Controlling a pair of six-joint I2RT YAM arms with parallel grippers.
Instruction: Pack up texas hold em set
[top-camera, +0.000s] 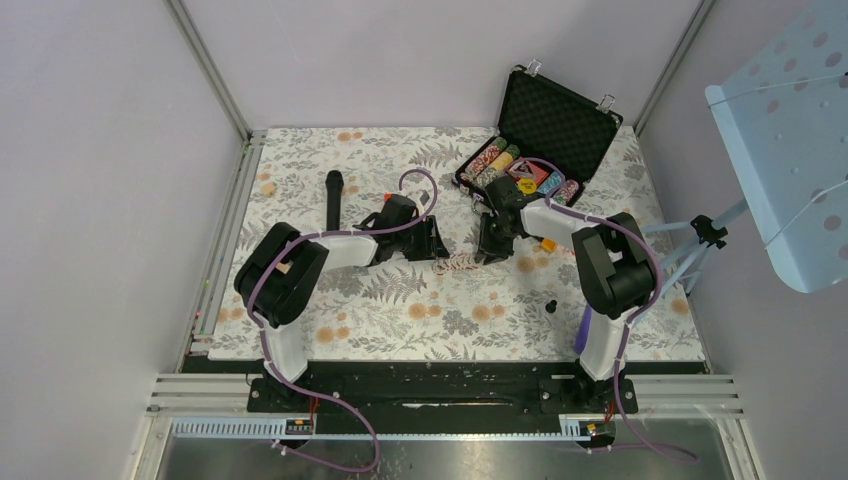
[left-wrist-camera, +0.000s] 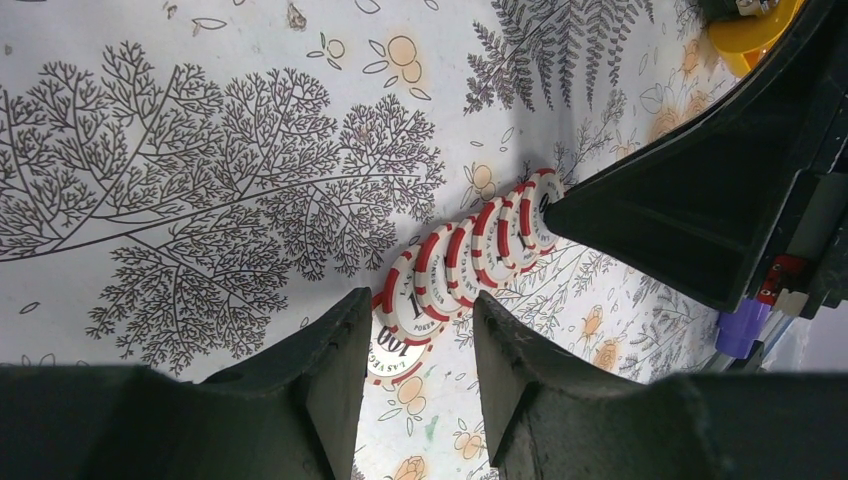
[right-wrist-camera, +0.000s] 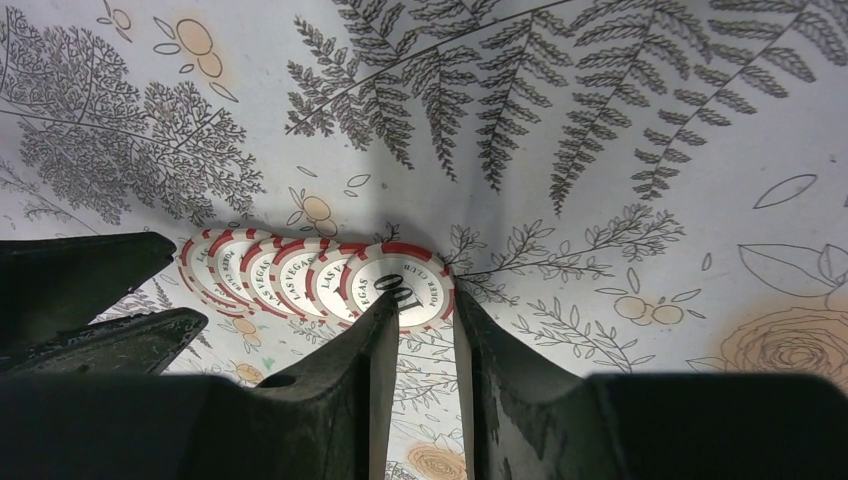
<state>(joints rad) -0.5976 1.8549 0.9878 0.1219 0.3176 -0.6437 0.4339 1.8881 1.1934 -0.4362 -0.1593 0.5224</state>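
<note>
Two end effectors (left-wrist-camera: 420, 305) (right-wrist-camera: 425, 300), half-open, empty, flank a chip row (left-wrist-camera: 480, 245); open briefcase (top-camera: 560, 115) holds chips (top-camera: 500, 160).

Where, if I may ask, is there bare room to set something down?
Bare floral cloth runs along the near edge, and far-left beyond the black microphone. Crowded: around the open black foam-lined briefcase and the red-and-white chip row.

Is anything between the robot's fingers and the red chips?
Nothing visible is. The left fingers sit at one end of the fanned row of red-and-white poker chips, and the right fingers sit at the other end. Both pairs are apart.
</note>
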